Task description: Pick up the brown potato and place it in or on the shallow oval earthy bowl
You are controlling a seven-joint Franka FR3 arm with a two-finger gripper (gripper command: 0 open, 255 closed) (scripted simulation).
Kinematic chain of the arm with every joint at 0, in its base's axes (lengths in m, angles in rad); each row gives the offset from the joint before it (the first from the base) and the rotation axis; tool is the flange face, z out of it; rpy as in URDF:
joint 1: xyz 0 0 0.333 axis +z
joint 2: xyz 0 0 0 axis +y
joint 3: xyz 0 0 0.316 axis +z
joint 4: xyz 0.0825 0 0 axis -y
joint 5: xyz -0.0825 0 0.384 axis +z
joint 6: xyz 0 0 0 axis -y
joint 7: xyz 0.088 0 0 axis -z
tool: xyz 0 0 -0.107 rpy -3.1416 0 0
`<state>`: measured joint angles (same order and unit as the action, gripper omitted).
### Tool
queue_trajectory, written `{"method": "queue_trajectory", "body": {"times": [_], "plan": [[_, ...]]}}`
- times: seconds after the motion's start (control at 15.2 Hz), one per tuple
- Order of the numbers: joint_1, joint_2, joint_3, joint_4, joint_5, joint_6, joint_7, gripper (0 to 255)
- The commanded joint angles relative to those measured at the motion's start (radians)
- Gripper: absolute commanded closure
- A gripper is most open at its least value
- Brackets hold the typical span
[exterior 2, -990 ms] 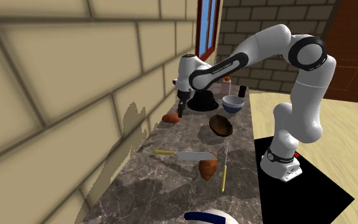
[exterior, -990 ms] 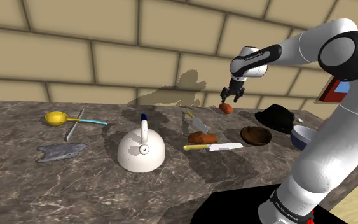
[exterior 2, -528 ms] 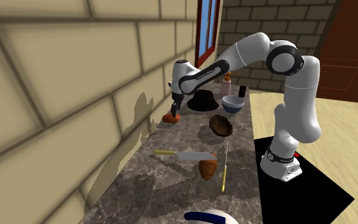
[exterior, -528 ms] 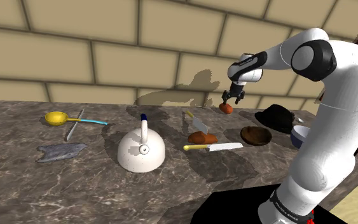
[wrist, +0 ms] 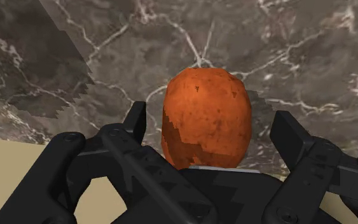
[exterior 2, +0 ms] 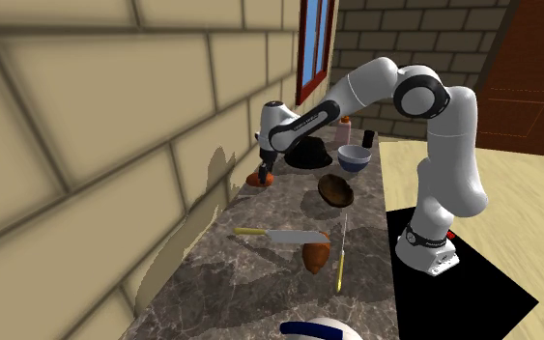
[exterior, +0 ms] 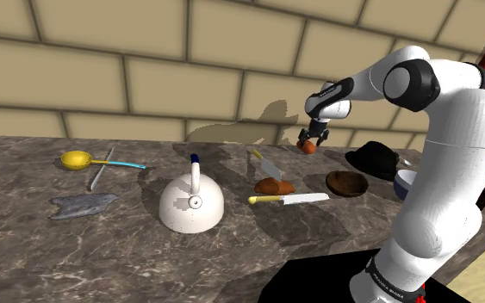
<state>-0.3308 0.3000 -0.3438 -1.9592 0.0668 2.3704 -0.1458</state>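
- I see the arm reaching out to the far edge of the dark marbled surface [exterior: 102, 250], close to the tan brick wall [exterior: 146, 77].
- The end effector [exterior: 308, 143] [exterior 2: 264, 175] [wrist: 212, 121] points down over the potato [exterior: 307, 147] [exterior 2: 257, 180] [wrist: 206, 118].
- End effector state: the fingers [wrist: 139, 118] are spread, one on each side of the potato. In the wrist view I see a narrow gap between each finger and the potato skin, so nothing is pinched.
- The potato is orange-brown with darker flecks. It lies on the surface next to the wall, directly under the end effector.
- The oval bowl [exterior: 347, 182] [exterior 2: 335, 190] is dark brown and shallow, and nothing lies in it. It sits nearer the stand than the potato, apart from it.
- A black hat [exterior: 374, 159] [exterior 2: 307, 153] lies near the potato, on the shoulder view's right of it.
- A blue-and-white bowl [exterior: 410, 182] [exterior 2: 355, 157] sits just beside the hat.
- Another brown vegetable [exterior: 274, 186] [exterior 2: 316, 256] and a yellow-handled knife [exterior: 288, 199] [exterior 2: 279, 235] lie on the shoulder view's left of the oval bowl.
- A white kettle [exterior: 192, 205] and a yellow ladle [exterior: 77, 159] sit further left in the shoulder view.
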Motion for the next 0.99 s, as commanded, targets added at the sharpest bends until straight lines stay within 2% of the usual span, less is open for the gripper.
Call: {"method": "queue_trajectory", "body": {"times": [0.0,0.33,0.4,0.92], "plan": [[0.0,0.002,0.001,-0.006,0.001,0.008,0.0,0],[0.0,0.002,0.001,-0.006,0.001,0.008,0.0,0],[0.0,0.002,0.001,-0.006,0.001,0.008,0.0,255],[0.001,0.001,0.001,-0.006,0.001,0.008,0.001,255]]}}
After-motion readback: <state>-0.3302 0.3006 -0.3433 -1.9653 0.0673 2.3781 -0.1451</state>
